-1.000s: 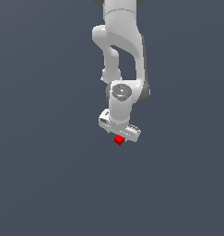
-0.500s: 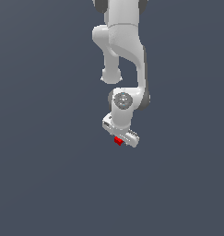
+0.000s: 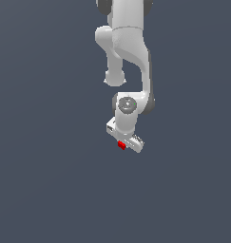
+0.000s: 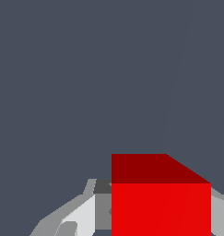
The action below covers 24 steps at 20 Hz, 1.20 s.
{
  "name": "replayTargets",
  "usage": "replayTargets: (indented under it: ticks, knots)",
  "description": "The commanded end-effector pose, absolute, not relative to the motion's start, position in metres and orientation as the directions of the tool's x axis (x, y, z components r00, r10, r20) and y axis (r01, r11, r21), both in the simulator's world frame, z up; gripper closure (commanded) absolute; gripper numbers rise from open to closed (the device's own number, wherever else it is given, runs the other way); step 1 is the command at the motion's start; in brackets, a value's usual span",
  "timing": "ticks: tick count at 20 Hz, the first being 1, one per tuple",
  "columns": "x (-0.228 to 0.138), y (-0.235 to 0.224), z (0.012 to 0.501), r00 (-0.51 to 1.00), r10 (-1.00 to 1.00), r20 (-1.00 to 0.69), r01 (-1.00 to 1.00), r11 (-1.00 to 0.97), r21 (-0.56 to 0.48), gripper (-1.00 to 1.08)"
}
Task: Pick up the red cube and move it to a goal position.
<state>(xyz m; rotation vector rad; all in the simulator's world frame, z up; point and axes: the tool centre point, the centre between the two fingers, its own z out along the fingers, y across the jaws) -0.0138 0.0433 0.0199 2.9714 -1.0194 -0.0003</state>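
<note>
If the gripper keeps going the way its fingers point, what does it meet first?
Nothing shows ahead: the white gripper, shut on the small red cube, faces only plain grey; depth is unclear.

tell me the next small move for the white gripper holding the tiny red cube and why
Probably keep carrying without opening. The tiny bright red cube sits between the white gripper fingers, apparently grasped, and no goal marker shows in either view.

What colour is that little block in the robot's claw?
Plain bright red. The cube shows best in the wrist view, between the gripper's fingers.
</note>
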Motion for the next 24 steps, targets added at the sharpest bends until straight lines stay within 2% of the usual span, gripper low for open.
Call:
replayTargets:
  ticks: [1,13,24]
  knots:
    - [-0.014,0.043,0.020,0.789,-0.614,0.000,-0.614,-0.789,0.000,1.08]
    - [-0.013,0.041,0.028,0.789,-0.614,0.000,-0.614,-0.789,0.000,1.08]
    - [-0.002,0.025,0.101,0.789,-0.615,0.000,-0.615,-0.789,0.000,1.08]
